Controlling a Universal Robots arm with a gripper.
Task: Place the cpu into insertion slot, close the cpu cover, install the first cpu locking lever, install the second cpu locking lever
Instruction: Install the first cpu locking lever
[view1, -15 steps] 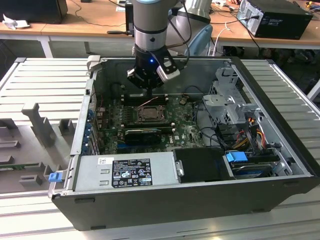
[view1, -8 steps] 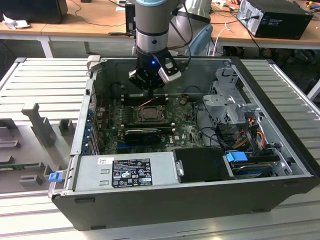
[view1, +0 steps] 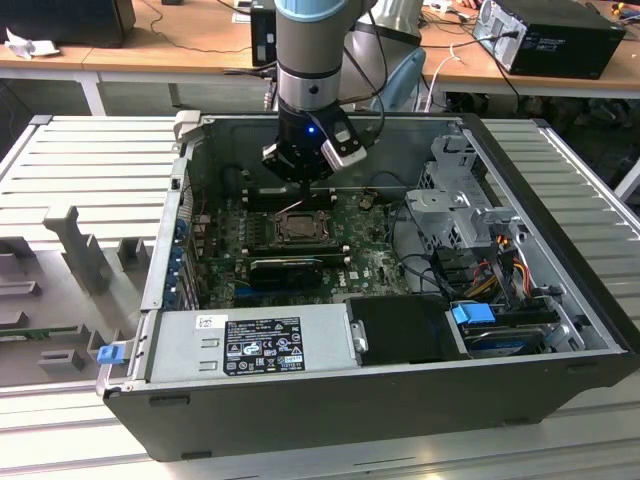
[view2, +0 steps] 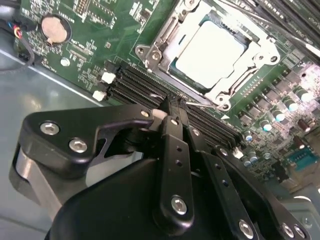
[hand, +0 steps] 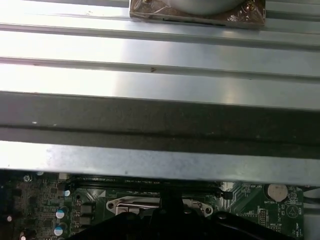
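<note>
gripper (view2: 173, 102) black, jointed, studded with silver screw heads; fingers (view2: 171, 131) drawn narrow, tips together, nothing seen held between them. poised just over the long black memory slots (view2: 135, 82), tips close beside a thin silver locking lever (view2: 202, 104) along the near edge of the socket. seen in the exterior view hanging from the grey arm, gripper (view1: 303, 190) low inside the open computer case (view1: 560, 300), just behind the socket.

cpu (view2: 211, 48) seated flat in the insertion slot (view2: 175, 67); pale, matt, silvery square top face showing. cpu cover (view2: 260, 47) closed down around the chip, bright stamped metal frame with a large central opening. same socket (view1: 298, 226) visible in the exterior view as a small dark square with a silver rim.

around: green circuit board (view2: 100, 30), densely printed, with a round coin battery (view2: 54, 29) and rows of small cylindrical capacitors (view2: 280, 117). white latch tabs (view2: 107, 77) at the slot ends. grey sheet-metal case floor (view2: 45, 95) beside the board.

further out, exterior view: silver-grey power supply (view1: 255, 345) with a white label along the near wall, blue tab (view1: 472, 313) and drive cage (view1: 455, 205) at the exterior view's right, loose black cables (view1: 405, 265) lying across the board. ribbed aluminium table (view1: 90, 170) under the case.
</note>
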